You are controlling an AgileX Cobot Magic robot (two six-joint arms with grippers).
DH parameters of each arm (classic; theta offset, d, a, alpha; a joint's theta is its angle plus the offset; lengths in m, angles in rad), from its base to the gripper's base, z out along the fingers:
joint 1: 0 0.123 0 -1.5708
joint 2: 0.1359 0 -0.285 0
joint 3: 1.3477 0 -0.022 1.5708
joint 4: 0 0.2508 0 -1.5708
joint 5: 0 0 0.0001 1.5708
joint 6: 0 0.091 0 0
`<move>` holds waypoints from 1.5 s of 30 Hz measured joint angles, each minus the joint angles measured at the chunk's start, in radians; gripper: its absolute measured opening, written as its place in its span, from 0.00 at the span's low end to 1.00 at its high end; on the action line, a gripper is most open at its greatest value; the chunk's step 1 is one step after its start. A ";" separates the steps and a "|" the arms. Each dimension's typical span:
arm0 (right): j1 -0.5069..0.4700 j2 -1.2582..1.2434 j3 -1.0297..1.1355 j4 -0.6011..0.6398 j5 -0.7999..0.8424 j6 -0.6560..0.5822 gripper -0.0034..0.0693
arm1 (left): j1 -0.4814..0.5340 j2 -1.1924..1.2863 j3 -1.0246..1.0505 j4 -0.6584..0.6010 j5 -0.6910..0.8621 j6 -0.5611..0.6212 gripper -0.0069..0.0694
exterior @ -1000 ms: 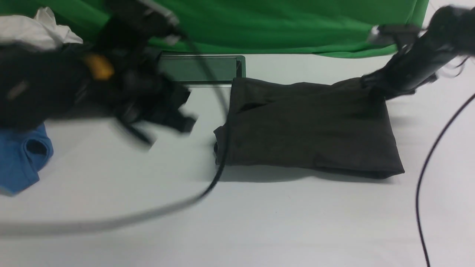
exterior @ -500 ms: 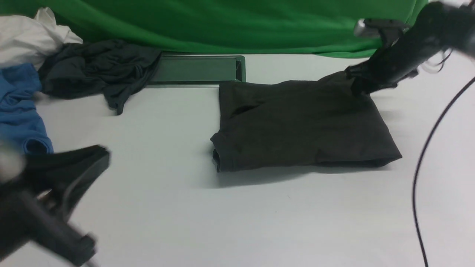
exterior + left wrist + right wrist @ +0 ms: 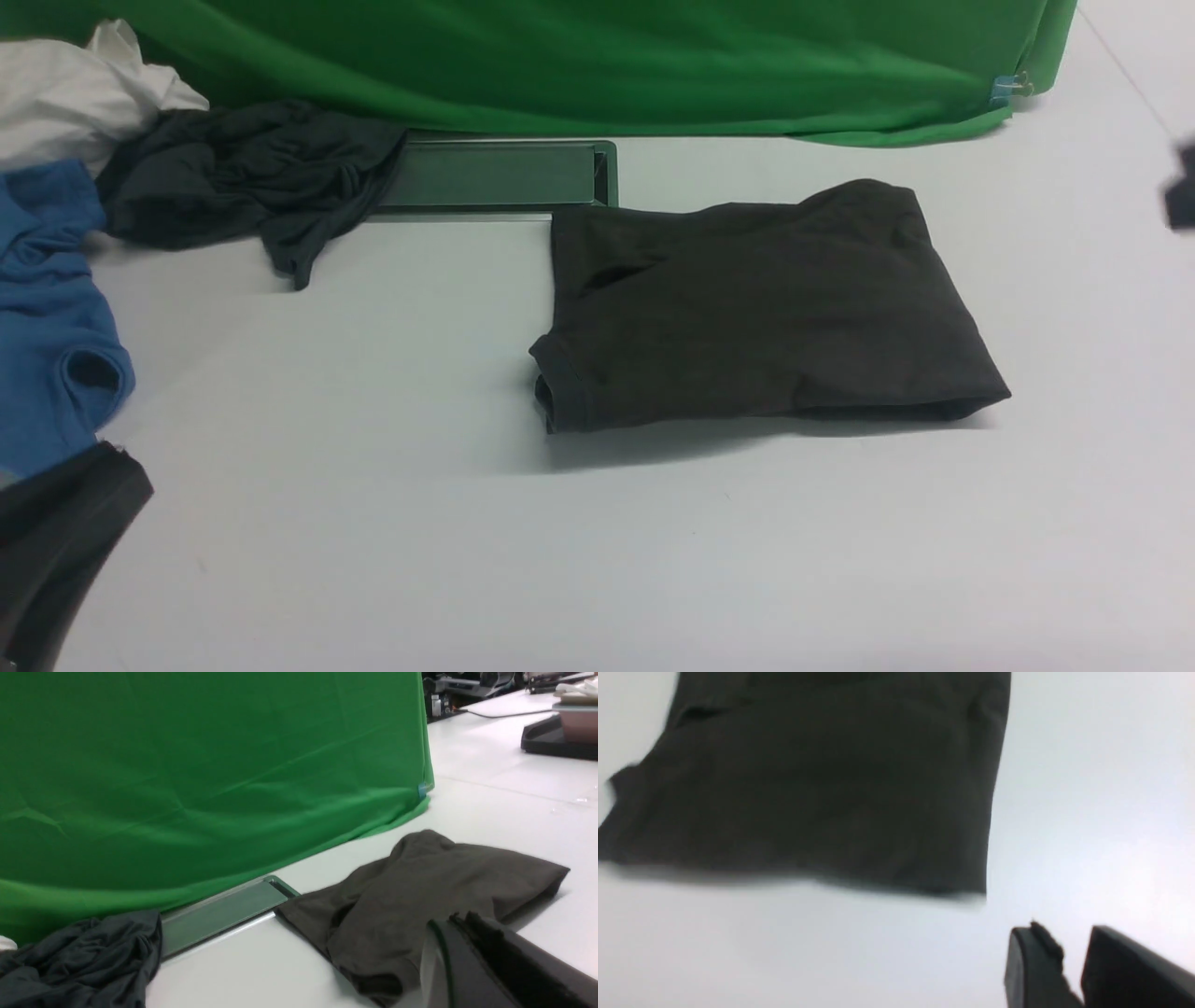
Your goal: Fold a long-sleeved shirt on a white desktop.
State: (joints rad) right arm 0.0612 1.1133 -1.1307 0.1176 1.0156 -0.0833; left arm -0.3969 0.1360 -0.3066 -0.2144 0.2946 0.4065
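The long-sleeved shirt (image 3: 761, 308) lies folded in a compact rectangle on the white desktop (image 3: 597, 551), just right of the grey cable hatch (image 3: 495, 175). The left gripper (image 3: 472, 938) is closed, empty; the right gripper (image 3: 1073, 956) stands slightly parted, holding nothing, well clear of the shirt.
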 joint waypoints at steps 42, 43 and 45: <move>-0.072 -1.102 1.132 0.004 -0.767 -0.055 0.07 | 0.000 0.000 0.034 0.018 0.024 0.006 0.11; -0.077 -1.107 1.136 0.004 -0.765 -0.052 0.07 | 0.000 0.000 0.034 0.018 0.024 0.006 0.11; -0.081 -1.111 1.139 0.004 -0.765 -0.051 0.07 | 0.000 0.000 0.034 0.019 0.024 0.006 0.11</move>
State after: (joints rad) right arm -0.0197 0.0027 0.0083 0.1214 0.2501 -0.1341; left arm -0.3969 0.1360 -0.2730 -0.1958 0.3191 0.4128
